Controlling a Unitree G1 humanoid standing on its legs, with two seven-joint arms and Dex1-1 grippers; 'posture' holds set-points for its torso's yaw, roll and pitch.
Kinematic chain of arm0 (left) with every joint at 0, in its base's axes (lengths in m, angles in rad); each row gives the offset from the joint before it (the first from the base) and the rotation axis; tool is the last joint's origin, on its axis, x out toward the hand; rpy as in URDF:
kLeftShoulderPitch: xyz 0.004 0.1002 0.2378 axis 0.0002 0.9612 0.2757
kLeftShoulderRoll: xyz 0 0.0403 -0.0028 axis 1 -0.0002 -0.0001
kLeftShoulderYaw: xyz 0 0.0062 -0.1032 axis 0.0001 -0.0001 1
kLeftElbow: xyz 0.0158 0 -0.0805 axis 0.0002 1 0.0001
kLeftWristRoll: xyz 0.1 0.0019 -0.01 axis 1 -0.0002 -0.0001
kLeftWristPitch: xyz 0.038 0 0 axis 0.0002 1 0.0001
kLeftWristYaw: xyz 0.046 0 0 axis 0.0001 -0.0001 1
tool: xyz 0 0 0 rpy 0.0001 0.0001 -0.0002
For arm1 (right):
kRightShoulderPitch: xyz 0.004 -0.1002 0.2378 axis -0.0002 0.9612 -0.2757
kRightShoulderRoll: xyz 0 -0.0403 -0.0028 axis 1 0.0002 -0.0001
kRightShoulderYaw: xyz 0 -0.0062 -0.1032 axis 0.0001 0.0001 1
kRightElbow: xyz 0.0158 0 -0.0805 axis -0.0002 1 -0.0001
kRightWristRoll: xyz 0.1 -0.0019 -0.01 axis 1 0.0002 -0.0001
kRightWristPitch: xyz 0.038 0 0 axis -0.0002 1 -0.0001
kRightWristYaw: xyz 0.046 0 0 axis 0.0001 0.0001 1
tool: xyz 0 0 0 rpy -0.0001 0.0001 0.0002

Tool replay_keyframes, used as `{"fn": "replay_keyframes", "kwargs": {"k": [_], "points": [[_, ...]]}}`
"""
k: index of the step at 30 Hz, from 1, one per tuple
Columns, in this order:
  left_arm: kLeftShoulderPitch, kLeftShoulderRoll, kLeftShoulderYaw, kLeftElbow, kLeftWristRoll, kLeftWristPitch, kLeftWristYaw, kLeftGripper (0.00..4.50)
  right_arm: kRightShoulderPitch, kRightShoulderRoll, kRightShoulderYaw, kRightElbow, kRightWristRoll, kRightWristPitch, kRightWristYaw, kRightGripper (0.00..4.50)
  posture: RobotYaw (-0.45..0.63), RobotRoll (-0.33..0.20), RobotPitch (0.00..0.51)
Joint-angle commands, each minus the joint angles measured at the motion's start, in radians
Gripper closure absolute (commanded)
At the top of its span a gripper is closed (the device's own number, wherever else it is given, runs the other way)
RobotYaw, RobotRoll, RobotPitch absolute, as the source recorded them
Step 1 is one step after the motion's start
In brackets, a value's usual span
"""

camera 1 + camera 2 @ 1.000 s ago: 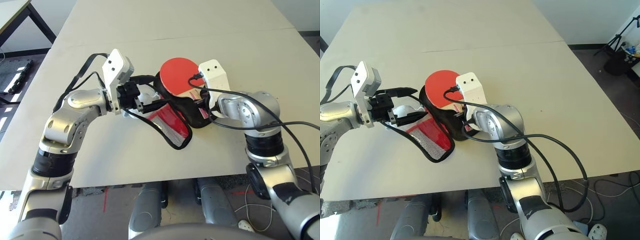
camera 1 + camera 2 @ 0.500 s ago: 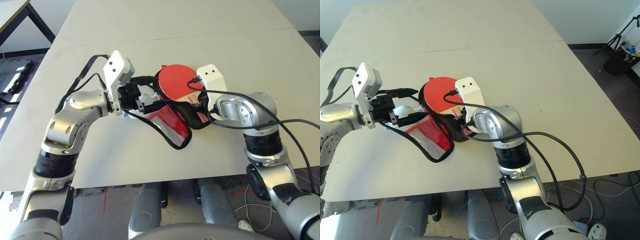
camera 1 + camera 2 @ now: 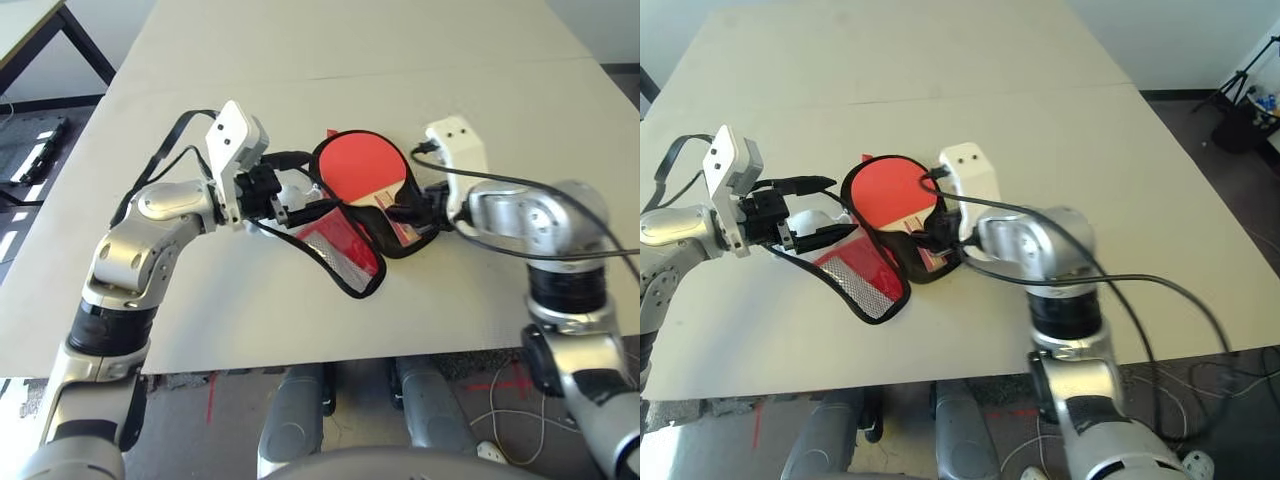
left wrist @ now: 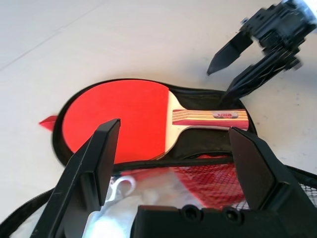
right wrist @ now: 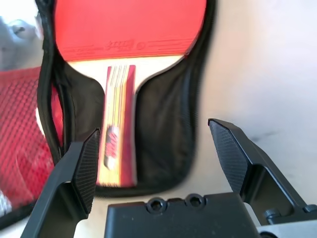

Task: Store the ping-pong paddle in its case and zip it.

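Red-faced wooden-handled ping-pong paddle (image 5: 124,59) lies seated in open black-edged fabric case (image 5: 171,124). Right tool (image 5: 158,163) wide, empty; left tool (image 4: 173,158) wide. Fold mesh flap (image 3: 345,250) over squarely before zipping.

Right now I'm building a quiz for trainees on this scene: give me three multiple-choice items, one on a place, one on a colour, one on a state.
1. Where does the ping-pong paddle lie?
A. on the opened black half of the case
B. on the bare table
C. in the left gripper

2. What colour is the paddle's round face?
A. blue
B. red
C. green

3. How does the right gripper stand?
A. shut on the handle
B. shut on the case's edge
C. open, holding nothing

Answers: 1 A, the black fabric rims the paddle all round; 2 B, the face is plain red in every view; 3 C, its fingers stand wide apart short of the handle's end.
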Motion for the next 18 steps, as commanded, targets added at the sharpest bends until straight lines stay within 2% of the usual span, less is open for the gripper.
{"fn": "replay_keyframes", "kwargs": {"k": [1,3,5,7,12,15,18], "points": [[0.030,0.074,0.083,-0.034,-0.028,0.041,-0.016,0.00,0.094,-0.119,0.011,0.007,0.001,-0.296,0.179,0.01,0.02,0.000,0.214],[0.051,0.126,0.136,-0.053,-0.050,0.067,-0.029,0.00,0.141,-0.171,0.003,0.050,0.003,-0.464,0.299,0.01,0.03,0.000,0.215],[0.083,0.184,0.195,-0.068,-0.073,0.091,-0.047,0.00,0.164,-0.192,-0.024,0.111,0.049,-0.551,0.418,0.01,0.04,0.000,0.216],[0.127,0.235,0.252,-0.071,-0.086,0.102,-0.068,0.00,0.168,-0.186,-0.055,0.164,0.088,-0.607,0.490,0.01,0.05,0.000,0.219],[0.323,0.361,0.374,-0.049,-0.048,0.090,-0.143,0.00,0.175,-0.223,-0.054,0.219,0.093,-0.654,0.572,0.01,0.07,0.000,0.226],[0.386,0.367,0.378,-0.062,-0.034,0.083,-0.130,0.00,0.182,-0.234,-0.057,0.238,0.101,-0.669,0.608,0.01,0.08,0.000,0.228],[0.394,0.343,0.346,-0.079,-0.030,0.078,-0.108,0.00,0.177,-0.231,-0.061,0.257,0.102,-0.677,0.613,0.01,0.08,0.000,0.226]]}}
